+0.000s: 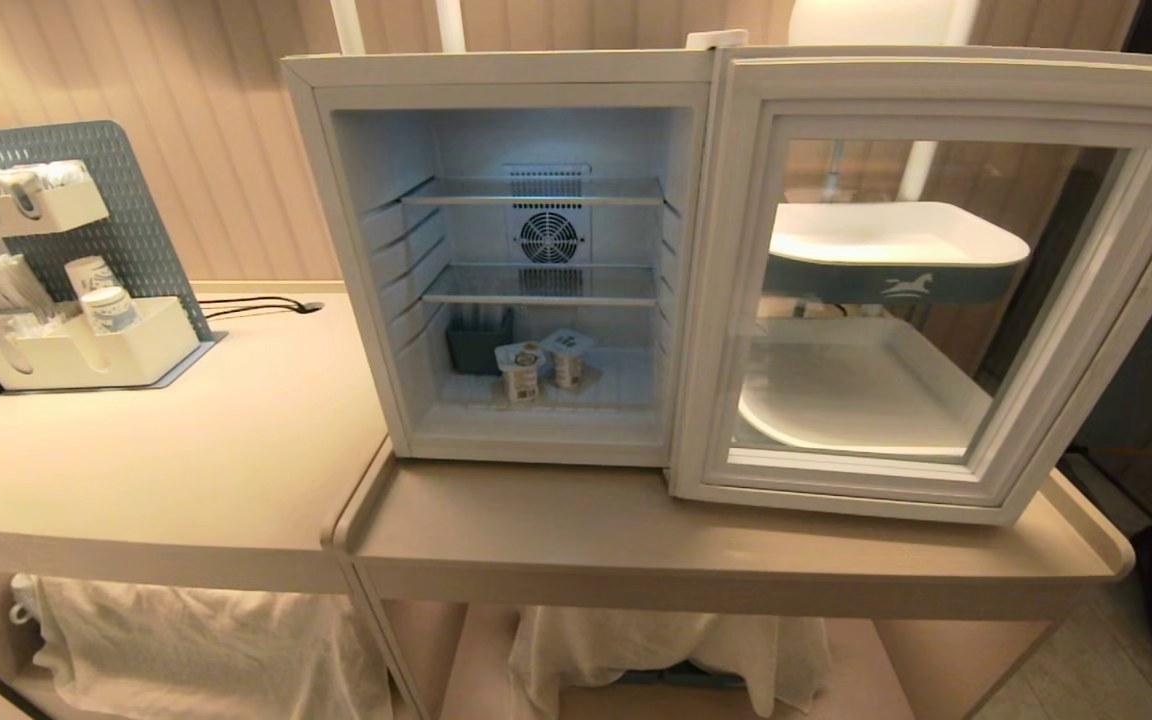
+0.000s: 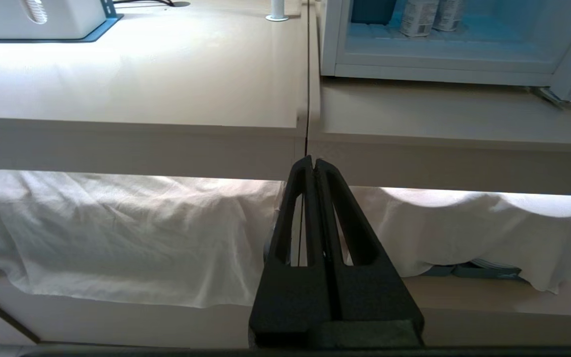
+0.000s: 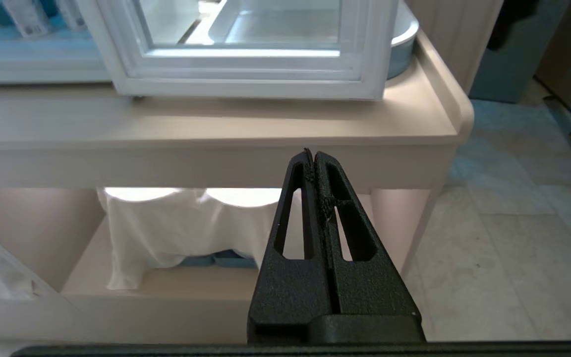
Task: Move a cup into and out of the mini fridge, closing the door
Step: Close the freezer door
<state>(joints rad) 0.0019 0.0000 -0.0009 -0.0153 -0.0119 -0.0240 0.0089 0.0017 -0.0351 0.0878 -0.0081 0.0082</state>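
Mini fridge [image 1: 496, 270] sits on the tabletop [image 1: 716, 540], door [image 1: 946, 290] swung wide open toward 3 o'clock, hinged on the fridge's right edge. Two small sealed cups [image 1: 541, 368] stand upright, touching or nearly so, on the fridge floor at about 12 o'clock from the robot, a dark bin [image 1: 479, 340] just beside them at 10 o'clock. Both wire shelves above look bare.

Left gripper [image 2: 310, 163] and right gripper [image 3: 312, 157]: jaws clenched tight on both, nothing held. Both hang low in front of the tabletop edge, below its level, neither in the head view. Cups lie up and ahead of both. In the left wrist view the cups sit ahead at roughly 1 o'clock with an open path into the cavity; the right gripper faces the open door's lower frame, so the door is in its way. Judgement: left arm has the cleaner reach for a cup, right is nearer the door for the close.

Cup's long axis is vertical, so a level side grasp fits; jaws must open first
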